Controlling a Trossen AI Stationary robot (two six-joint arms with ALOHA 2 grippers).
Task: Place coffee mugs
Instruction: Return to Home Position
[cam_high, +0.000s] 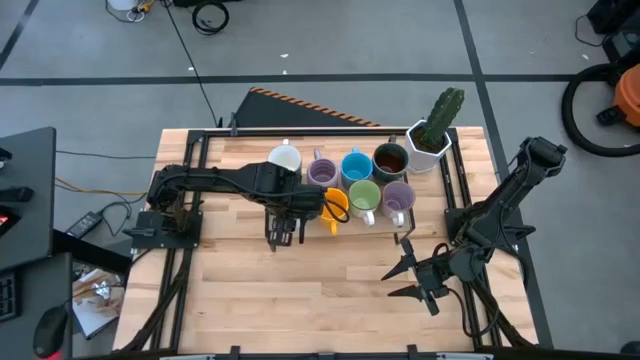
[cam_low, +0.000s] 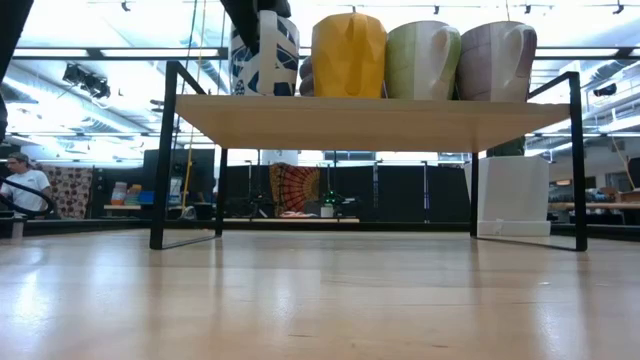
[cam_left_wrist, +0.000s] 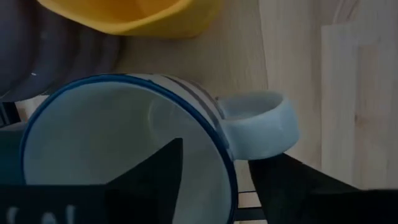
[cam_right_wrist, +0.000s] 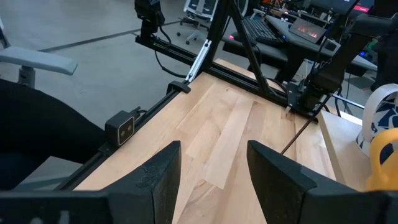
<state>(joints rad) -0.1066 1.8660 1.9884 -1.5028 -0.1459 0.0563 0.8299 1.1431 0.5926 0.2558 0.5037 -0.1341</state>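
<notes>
Left gripper (cam_high: 285, 232) hangs over the shelf (cam_low: 370, 120), its fingers parted either side of the blue-rimmed white mug's (cam_left_wrist: 124, 143) wall by the handle. They look clear of it, though that close view is tight. To go home cleanly, I'd lift straight up before swinging away, so neither finger hooks the rim or nudges the yellow mug (cam_low: 348, 55) just beside. That white mug is empty, and so, it seems, are the green mug (cam_high: 365, 195) and blue mug (cam_high: 356, 166). Only the planter (cam_high: 428, 145) holds anything: a cactus. Right gripper (cam_right_wrist: 213, 163) waits part open and empty over the table's right side.
</notes>
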